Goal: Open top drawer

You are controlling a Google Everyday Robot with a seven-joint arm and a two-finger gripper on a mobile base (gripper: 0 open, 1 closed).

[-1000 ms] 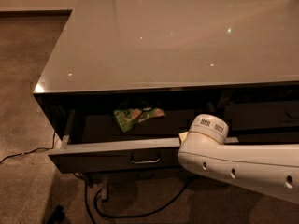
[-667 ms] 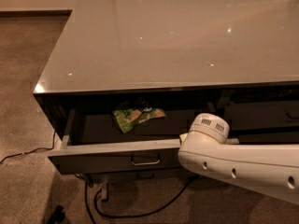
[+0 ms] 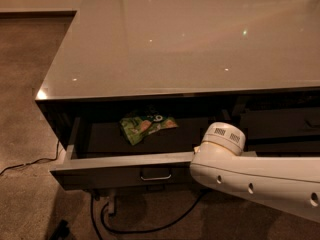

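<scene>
The wide, dark glossy top drawer [image 3: 115, 176] stands well out under the glossy grey cabinet top [image 3: 175, 44]. With the gripper hidden beneath the white arm's rounded end [image 3: 222, 140] at the drawer's front rim, its state impossible to tell, further pulling could overrun the runners or jolt the green snack packet [image 3: 146, 125] inside.

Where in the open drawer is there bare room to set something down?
Bare floor of the top drawer lies left of the green packet and between it and the white arm. The right end is crowded: the arm covers it, hiding the gripper.
</scene>
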